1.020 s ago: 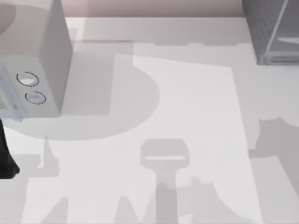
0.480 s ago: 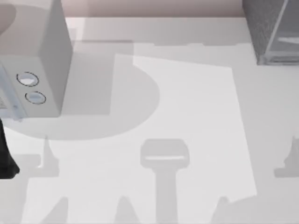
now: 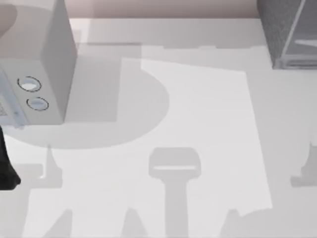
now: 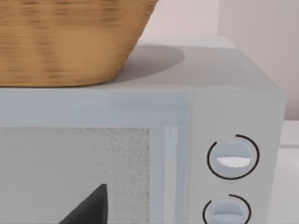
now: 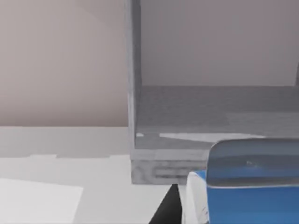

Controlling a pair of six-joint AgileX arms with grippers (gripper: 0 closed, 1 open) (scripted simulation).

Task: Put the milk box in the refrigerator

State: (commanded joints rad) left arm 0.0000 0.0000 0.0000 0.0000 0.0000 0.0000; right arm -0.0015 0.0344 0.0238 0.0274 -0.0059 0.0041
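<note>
Right gripper (image 5: pixel 187 212): grip state unclear, milk box (image 5: pixel 247 196) close up, facing the open refrigerator (image 5: pixel 201 126); left arm (image 3: pixel 6 168) parked.

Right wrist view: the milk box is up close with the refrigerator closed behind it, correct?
Not quite. The right wrist view shows the milk box close to the camera, but the refrigerator behind it stands open, its speckled interior floor exposed.

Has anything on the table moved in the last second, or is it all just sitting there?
Only shadows moved: the one near the table's right edge slid further right and mostly out of the top view. The box with two dials and the refrigerator stayed put, and so did the dark arm at the left edge.
</note>
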